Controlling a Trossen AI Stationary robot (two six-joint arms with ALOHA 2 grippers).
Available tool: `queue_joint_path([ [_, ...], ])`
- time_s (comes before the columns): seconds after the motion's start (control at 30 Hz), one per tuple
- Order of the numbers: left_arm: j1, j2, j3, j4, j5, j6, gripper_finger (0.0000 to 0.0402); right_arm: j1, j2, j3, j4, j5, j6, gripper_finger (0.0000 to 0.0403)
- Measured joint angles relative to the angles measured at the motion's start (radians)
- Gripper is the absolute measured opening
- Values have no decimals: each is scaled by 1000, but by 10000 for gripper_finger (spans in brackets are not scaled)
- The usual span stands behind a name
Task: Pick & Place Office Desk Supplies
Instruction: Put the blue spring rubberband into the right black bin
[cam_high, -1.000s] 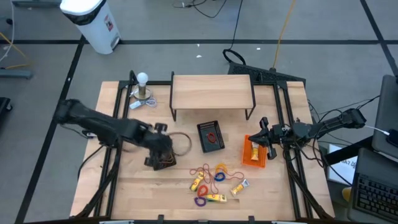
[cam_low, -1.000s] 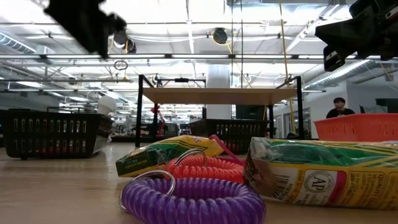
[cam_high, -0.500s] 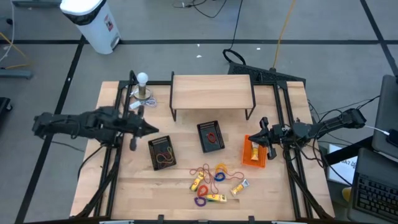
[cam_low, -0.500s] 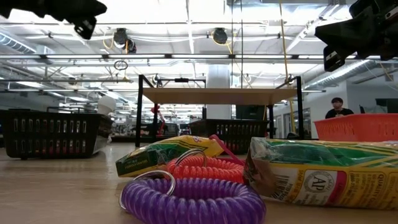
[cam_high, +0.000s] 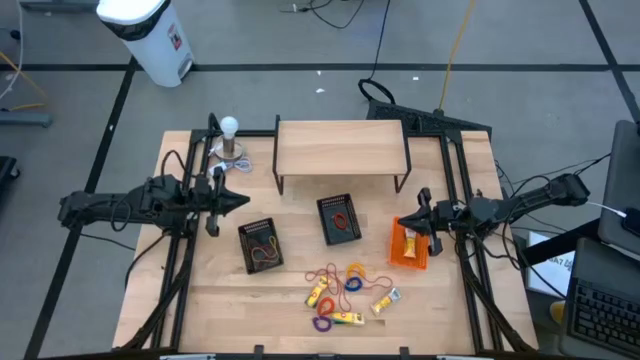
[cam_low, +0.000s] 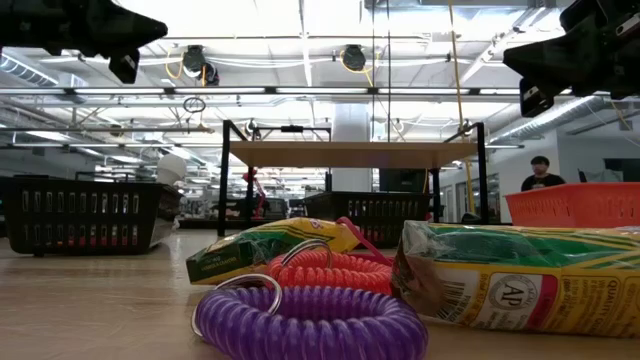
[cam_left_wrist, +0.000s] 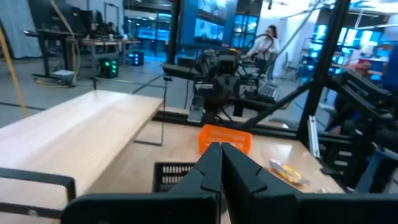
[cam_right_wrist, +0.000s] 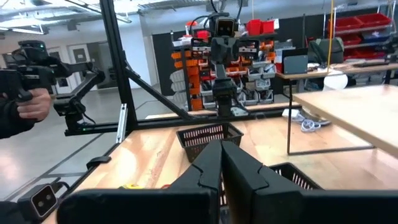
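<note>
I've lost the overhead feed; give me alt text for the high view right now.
Both arms are drawn back to the table's sides, the left gripper and right gripper both shut and empty. Between them sit two black baskets and an orange bin. Coiled loops and yellow packets lie loose near the front edge.

Both arms are dark, near black, built of slim tubular links joined by bulkier rounded housings. The left arm carries a small white patch by its wrist, and black cable loops around its shoulder end. The left tool tapers to two flat, wedge-shaped black fingers with smooth matte faces, rising from a broad dark crossbar. The right arm looks the same, with black cabling trailing from its base. The right tool has identical pointed black fingers on a matching bar.
</note>
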Motion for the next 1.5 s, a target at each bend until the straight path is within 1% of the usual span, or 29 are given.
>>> queue_joint_path([
  [0.43, -1, 1, -131, 36, 5, 28, 2, 0, 9, 0, 1, -2, 34, 4],
  [0.7, -1, 0, -183, 41, 5, 38, 1, 0, 9, 0, 0, -2, 26, 4],
  [0.8, -1, 0, -215, 85, 5, 49, 2, 0, 9, 0, -8, -2, 13, 4],
  [0.9, -1, 0, -267, 169, 4, 50, 1, 0, 9, 0, -6, -3, 14, 4],
  [1.07, -1, -2, -268, 195, -8, 60, 3, 0, 9, 0, 4, -2, 19, 4],
  [1.2, -1, -1, -268, 250, -20, 49, 4, 0, 17, 12, 29, 12, 9, 4],
  [1.33, -1, -1, -267, 244, -71, 23, 15, 0, 54, 44, 19, 103, -3, 4],
  [1.5, -1, -1, -267, 221, -100, 22, 18, 0, 127, 116, 18, 96, -25, 4],
])
